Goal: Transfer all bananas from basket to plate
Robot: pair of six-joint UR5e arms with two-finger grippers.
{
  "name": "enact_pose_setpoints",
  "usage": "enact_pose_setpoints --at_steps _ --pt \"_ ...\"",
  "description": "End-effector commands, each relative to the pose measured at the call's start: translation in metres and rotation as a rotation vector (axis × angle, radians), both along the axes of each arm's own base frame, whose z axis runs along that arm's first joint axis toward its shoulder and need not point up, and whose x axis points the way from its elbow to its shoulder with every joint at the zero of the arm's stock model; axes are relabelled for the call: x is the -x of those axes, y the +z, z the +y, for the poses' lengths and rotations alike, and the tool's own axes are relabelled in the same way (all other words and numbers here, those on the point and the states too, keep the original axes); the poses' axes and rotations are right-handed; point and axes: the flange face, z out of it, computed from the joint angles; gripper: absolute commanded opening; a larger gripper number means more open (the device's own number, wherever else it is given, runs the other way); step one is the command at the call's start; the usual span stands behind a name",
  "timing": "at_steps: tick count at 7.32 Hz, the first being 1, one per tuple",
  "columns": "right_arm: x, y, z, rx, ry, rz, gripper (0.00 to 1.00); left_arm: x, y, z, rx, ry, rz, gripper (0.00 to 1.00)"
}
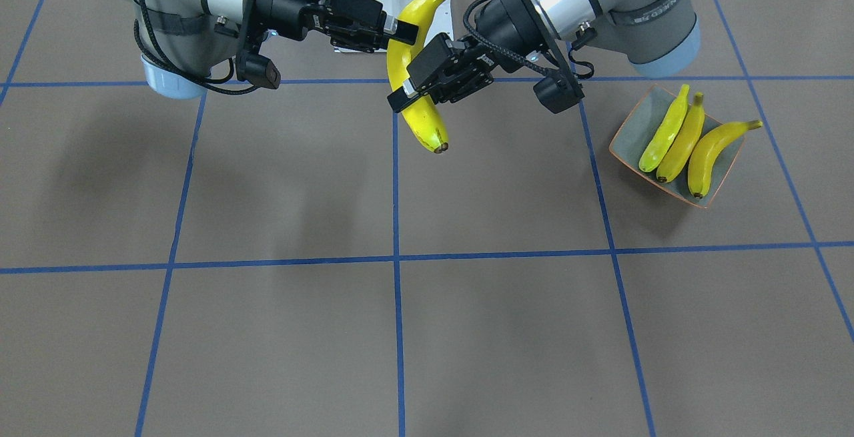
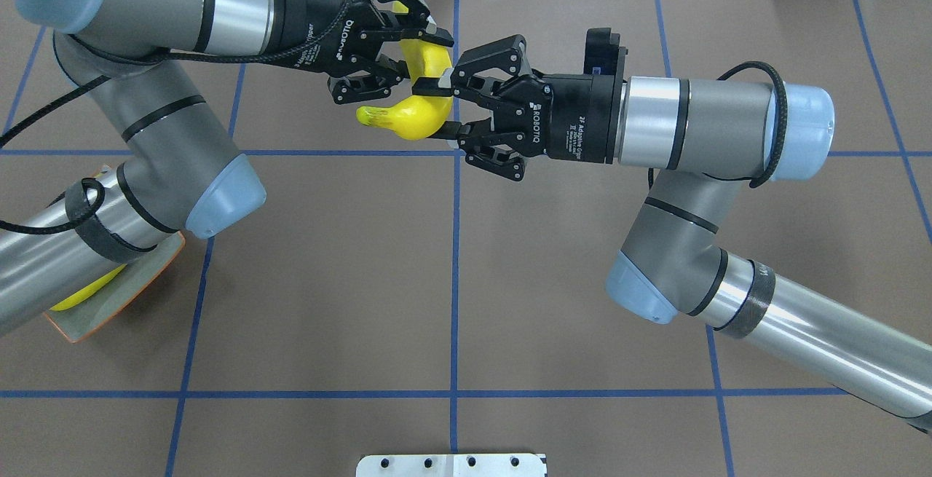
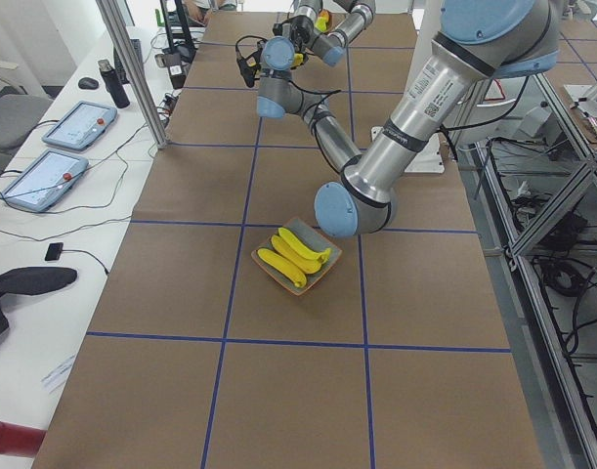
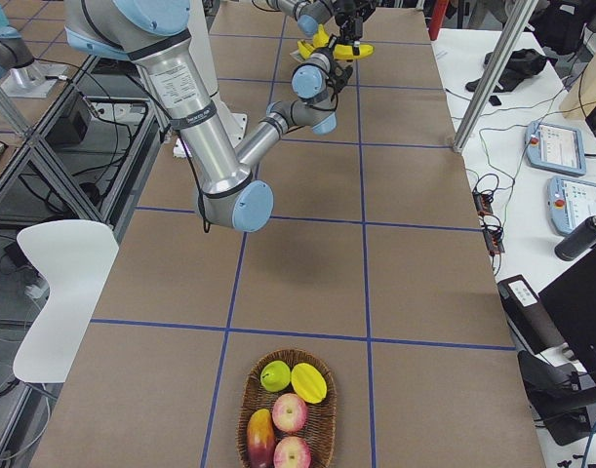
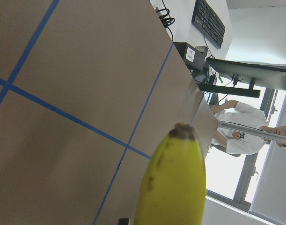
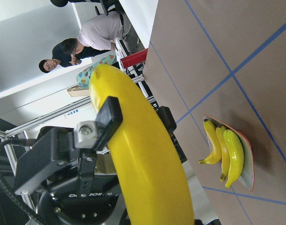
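Banana [image 1: 427,127] clamped in left gripper [image 2: 422,51] and right gripper [image 2: 445,105]; only exterior right shows basket [image 4: 245,414].

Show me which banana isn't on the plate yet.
The banana in the air, gripped by the left tool and right tool. The other three lie side by side on the plate.

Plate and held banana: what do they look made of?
Plate: probably glazed ceramic, perhaps melamine; glossy grey-green surface with a thin orange-brown rim. Held banana: likely moulded plastic; even, saturated yellow and a smooth sheen, though real fruit cannot be ruled out.
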Motion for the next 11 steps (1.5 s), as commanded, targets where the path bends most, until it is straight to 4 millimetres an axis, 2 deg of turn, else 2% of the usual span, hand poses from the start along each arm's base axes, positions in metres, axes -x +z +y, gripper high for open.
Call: enact_pose_setpoints --at_steps 1,3,4,5,6,7,8,10,11 --pt "0.0 -0.001 0.0 -0.001 0.009 -0.002 1.0 0.0 0.001 0.0 -0.003 0.001 -0.003 0.0" --pt "-0.006 -0.002 0.0 -0.004 0.015 -0.008 1.0 0.0 0.007 0.003 -0.009 0.032 -0.015 0.0" --pt "-0.017 0.013 0.008 0.001 0.017 0.0 1.0 0.003 0.015 0.007 -0.011 0.055 -0.023 0.0" --pt "-0.027 0.03 0.01 -0.017 0.036 0.006 1.0 0.012 0.037 0.013 -0.053 0.059 -0.056 0.0" --pt "-0.03 0.047 0.01 -0.04 0.063 0.034 1.0 0.025 0.07 0.025 -0.117 0.072 -0.102 0.0" --pt "-0.031 0.067 0.009 -0.065 0.095 0.085 1.0 0.037 0.095 0.028 -0.17 0.086 -0.145 0.0" --pt "-0.032 0.09 0.009 -0.094 0.126 0.141 1.0 0.062 0.118 0.022 -0.198 0.086 -0.181 0.0" --pt "-0.037 0.121 0.003 -0.106 0.186 0.211 1.0 0.073 0.176 0.033 -0.298 0.085 -0.276 0.0" --pt "-0.037 0.133 -0.008 -0.117 0.223 0.253 1.0 0.078 0.203 0.043 -0.367 0.093 -0.325 0.0"
